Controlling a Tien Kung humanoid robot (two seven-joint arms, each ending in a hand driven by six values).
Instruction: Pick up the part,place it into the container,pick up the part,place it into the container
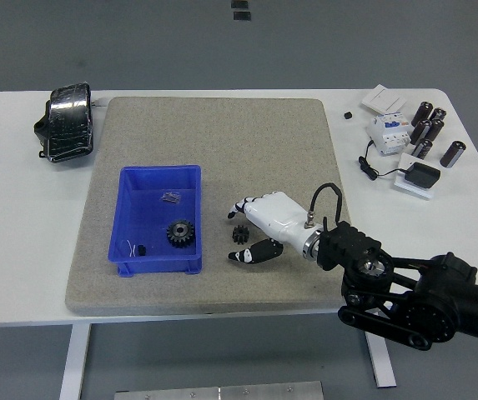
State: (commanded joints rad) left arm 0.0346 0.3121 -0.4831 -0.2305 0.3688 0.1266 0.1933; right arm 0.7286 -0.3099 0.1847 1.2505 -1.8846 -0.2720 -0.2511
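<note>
- We see the right hand, white-shelled with black fingertips, reaching in from the counter's near right corner and still moving over the grey felt mat, just right of the open blue plastic container.
- The small black toothed gear lies on the mat between the fingers above and the thumb below; the hand is spread around it, not clenched, and we judge it is not yet gripping.
- A larger black gear already sits inside the container, toward its near right corner, so we judge one part placed and one left to go.
- Risk: the gear is small and flat on soft felt; closing fingertips could skid over its teeth and push it along the mat rather than trap it.
- Risk: a pinch on the rim alone could let the gear tilt and drop during the lift.
- Risk: the container's right wall stands near the hand; a low carry could knock the wall and shift the container.
- Risk: a release too close to that wall could bounce the gear off the rim or off the gear already inside.
- The left hand is out of view.
</note>
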